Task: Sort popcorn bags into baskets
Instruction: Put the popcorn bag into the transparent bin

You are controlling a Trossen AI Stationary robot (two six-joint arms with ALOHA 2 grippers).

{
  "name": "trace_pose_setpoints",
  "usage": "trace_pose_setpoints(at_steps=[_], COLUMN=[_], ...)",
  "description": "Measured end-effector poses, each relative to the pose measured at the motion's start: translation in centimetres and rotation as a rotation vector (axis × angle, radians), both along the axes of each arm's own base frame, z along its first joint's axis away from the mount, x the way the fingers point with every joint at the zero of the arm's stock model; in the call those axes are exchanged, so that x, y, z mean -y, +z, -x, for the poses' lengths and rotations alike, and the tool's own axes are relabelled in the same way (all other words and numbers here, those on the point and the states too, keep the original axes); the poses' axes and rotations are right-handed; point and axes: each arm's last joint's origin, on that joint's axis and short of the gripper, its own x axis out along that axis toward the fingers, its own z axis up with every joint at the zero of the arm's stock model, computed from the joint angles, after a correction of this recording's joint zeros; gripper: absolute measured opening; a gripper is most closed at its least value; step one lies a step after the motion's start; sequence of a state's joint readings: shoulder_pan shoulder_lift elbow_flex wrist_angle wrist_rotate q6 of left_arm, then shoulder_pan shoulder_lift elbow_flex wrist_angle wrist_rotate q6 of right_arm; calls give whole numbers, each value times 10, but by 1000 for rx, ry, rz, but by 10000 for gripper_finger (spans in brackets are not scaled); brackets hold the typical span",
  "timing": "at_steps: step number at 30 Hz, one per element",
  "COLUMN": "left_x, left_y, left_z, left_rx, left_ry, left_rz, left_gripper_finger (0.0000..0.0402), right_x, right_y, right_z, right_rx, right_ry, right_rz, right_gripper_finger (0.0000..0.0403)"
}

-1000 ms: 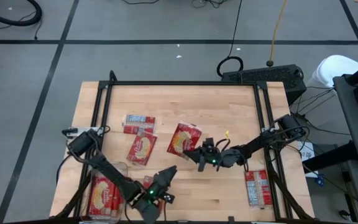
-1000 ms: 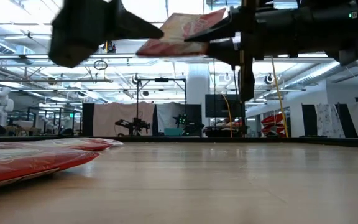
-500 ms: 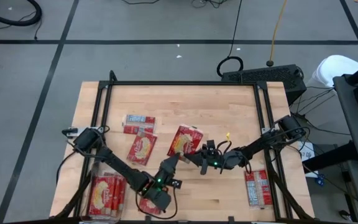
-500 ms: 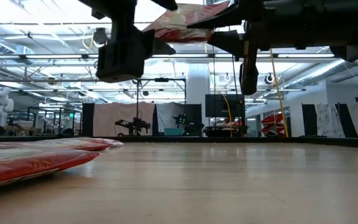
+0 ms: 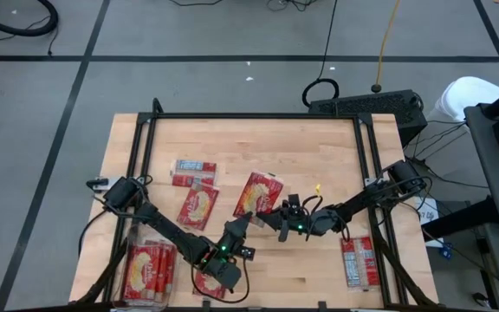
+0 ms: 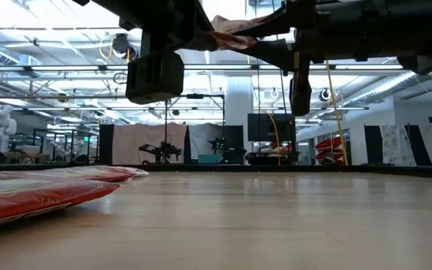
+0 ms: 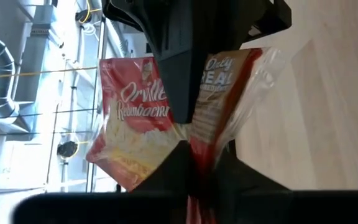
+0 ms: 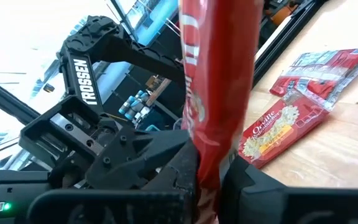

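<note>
One red popcorn bag (image 5: 258, 192) hangs in the air over the table's middle, with both grippers shut on it. My left gripper (image 5: 242, 219) reaches it from the near left, my right gripper (image 5: 276, 216) from the right. The left wrist view shows the bag's yellow popcorn face (image 7: 135, 118); the right wrist view shows the bag edge-on (image 8: 219, 74). In the low view it is high up (image 6: 235, 26). The clear basket (image 5: 170, 232) stands at the near left corner with red packets inside. Four more bags (image 5: 194, 172) (image 5: 197, 208) (image 5: 357, 260) lie flat on the table. My left gripper pinches the bag's near edge (image 7: 199, 149) between its two fingers, coming from the near left, about level. The bag is lifted clear of the table. My right gripper pinches the same bag near its near right corner (image 8: 209, 158) between its two fingers, reaching in about level from the table's right. The bag stands edge-on between the fingers and extends away from them, clear of the table.
A black frame (image 5: 249, 116) runs round the table's far, left and right sides. In the low view two bags (image 6: 43, 187) lie at the left, with bare wood to the right of them.
My left gripper has gone toward the far side, up to the lifted bag, and has taken hold of it. My right gripper has kept the bag aloft, nearly still.
</note>
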State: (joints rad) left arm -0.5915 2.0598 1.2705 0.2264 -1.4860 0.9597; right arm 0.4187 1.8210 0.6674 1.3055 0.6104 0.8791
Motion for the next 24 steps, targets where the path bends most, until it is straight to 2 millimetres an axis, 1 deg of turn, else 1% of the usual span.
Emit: trace_pose_setpoints(at_steps=[1,2,5,9,13,16,20,24], left_x=[0,0,0,-1,-1,0,1,10], left_y=[0,0,0,0,0,0,0,2], left_z=[0,0,0,-1,-1,-1,0,4], left_rx=[2,7,19,21,41,70,135,249], left_ry=[0,-1,-5,-10,-11,-9,-6,-20], left_rz=[2,7,20,28,45,68,117,205], left_gripper_finger=[24,20,22,37,30,20,23,27], right_x=[0,0,0,2,4,5,6,7], right_y=[0,0,0,-1,-5,-7,-11,-15], right_z=[0,0,0,1,6,13,24,38], right_rx=[0,0,-1,-1,-4,9,19,34], right_ry=[-2,-5,-21,-60,-74,-87,-79,-70], right_rz=[0,0,-5,-24,-28,-26,-13,8], right_gripper_finger=[17,19,28,51,84,111,140,158])
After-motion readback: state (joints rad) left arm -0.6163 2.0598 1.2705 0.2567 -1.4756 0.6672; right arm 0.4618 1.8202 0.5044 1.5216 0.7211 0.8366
